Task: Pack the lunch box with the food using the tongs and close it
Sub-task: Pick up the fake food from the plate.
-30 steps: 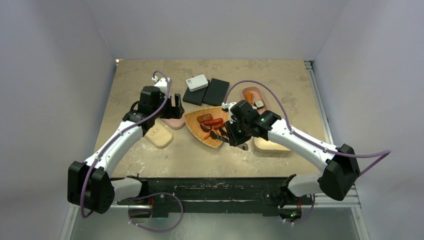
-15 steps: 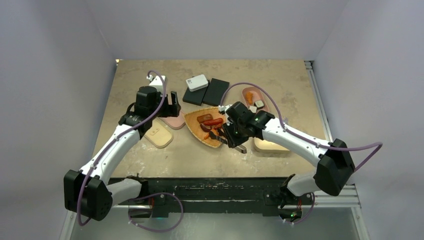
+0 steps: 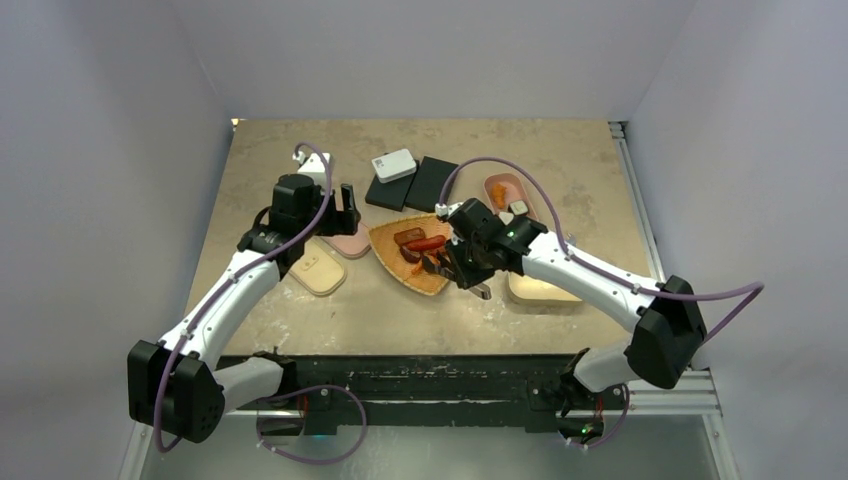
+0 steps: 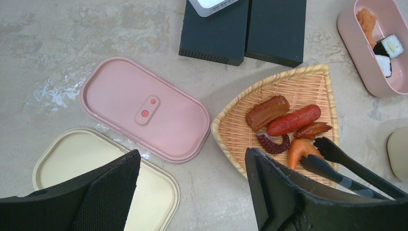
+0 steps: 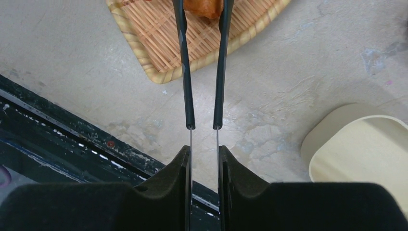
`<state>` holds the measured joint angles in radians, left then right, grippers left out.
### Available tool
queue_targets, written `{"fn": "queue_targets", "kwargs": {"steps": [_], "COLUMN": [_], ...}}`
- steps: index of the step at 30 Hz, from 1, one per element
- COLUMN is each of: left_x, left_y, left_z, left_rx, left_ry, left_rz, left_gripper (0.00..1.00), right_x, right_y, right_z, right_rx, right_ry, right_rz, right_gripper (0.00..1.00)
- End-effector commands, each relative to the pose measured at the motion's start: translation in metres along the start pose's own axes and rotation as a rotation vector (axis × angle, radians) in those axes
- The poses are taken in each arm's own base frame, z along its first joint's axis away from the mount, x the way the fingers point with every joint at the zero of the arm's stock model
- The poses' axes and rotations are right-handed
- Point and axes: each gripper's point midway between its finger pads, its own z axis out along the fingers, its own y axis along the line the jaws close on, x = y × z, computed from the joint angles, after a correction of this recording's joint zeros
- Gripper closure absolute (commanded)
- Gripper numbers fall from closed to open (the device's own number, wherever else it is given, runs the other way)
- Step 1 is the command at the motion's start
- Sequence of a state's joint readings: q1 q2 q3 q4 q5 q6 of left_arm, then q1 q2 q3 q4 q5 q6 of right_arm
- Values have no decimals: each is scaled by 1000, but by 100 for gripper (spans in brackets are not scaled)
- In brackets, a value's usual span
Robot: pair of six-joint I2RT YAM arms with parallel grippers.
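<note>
My right hand is closed on the thin metal stems of the tongs, squeezing the two arms close together. Their black tips reach over the orange wicker tray and sit on either side of an orange food piece; they seem to pinch it, though the wrist view cuts the tips off. Beside it on the tray lie a brown piece, a red sausage and a dark curled piece. The pink lunch box stands on the counter beyond the tray, lidless, holding a fried piece and two white-centred rolls. My left hand hangs wide open and empty above the pink lid and a cream lid.
</note>
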<state>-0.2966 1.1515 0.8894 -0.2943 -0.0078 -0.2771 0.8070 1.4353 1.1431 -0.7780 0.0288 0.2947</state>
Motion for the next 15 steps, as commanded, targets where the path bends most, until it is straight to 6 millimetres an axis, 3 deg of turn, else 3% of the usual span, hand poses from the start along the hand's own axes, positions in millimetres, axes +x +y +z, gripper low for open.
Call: {"fn": "queue_targets", "kwargs": {"steps": [1, 8, 15], "left_x": [-15, -15, -14], "left_y": [-2, -2, -7], "left_z": [-5, -5, -6], "left_rx": [11, 13, 37], "left_ry": [-59, -61, -56], "left_rz": [-10, -10, -11], "left_gripper": [21, 21, 21], "right_x": [-28, -30, -31], "right_y": [-3, -4, 1], "right_z": [-25, -44, -46], "right_rx": [45, 45, 18], "right_ry": [-104, -131, -157], "right_rz": [62, 77, 138], "right_gripper": [92, 93, 95]}}
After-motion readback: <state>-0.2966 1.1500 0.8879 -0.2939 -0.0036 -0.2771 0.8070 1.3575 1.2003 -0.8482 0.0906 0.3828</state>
